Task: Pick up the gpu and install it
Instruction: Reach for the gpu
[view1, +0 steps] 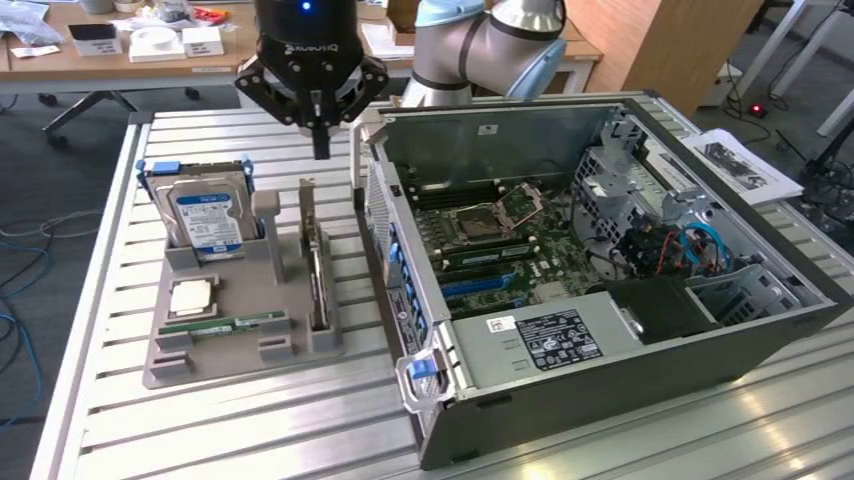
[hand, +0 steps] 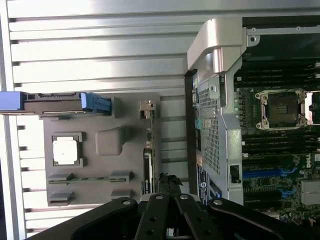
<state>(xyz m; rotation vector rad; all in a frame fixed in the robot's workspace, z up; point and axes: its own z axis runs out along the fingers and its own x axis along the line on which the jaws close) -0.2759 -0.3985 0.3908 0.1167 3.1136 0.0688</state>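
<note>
While fingers hang closed | gpu slim, dark, edge-on | tray grey

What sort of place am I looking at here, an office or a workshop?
Probably a robotics lab: a robot arm stands over a slatted metal table bearing an open computer case and a tray of spare parts, with office desks behind.

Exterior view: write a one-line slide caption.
Gripper, jaws shut, hangs above the gpu, upright in its tray beside the open case.

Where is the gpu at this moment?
The gpu stands on edge at the grey holder's side toward the exterior view's right, between the hard drive and the case.
</note>
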